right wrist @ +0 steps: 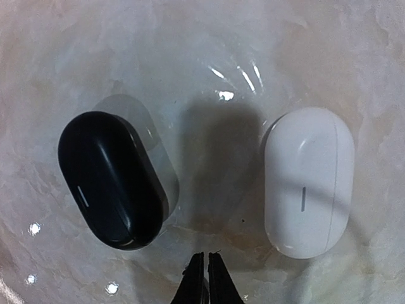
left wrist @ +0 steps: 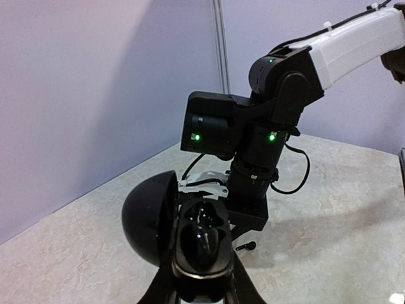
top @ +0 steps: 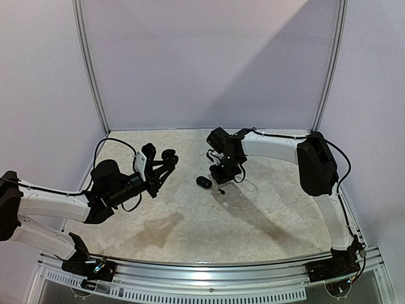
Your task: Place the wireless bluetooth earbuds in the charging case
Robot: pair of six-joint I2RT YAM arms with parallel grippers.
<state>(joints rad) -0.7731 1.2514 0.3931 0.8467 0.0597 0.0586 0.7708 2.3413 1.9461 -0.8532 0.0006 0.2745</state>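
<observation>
Charging case (left wrist: 201,244) open, grasped by left tool (left wrist: 202,288) | right tool (right wrist: 207,278) clenched empty over black case (right wrist: 112,180), white case (right wrist: 308,180)

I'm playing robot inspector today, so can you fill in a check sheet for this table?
Surface: pale marbled table, shiny.
Job's things: open black case held up; closed black case and closed white case lying apart on the table; one small black earbud loose.
Clutter: nothing seen.
Grippers: left gripper shut on the open black case; right gripper shut, nothing seen in it.
Cables: black cables along both arms.
Surroundings: plain lilac walls.
</observation>
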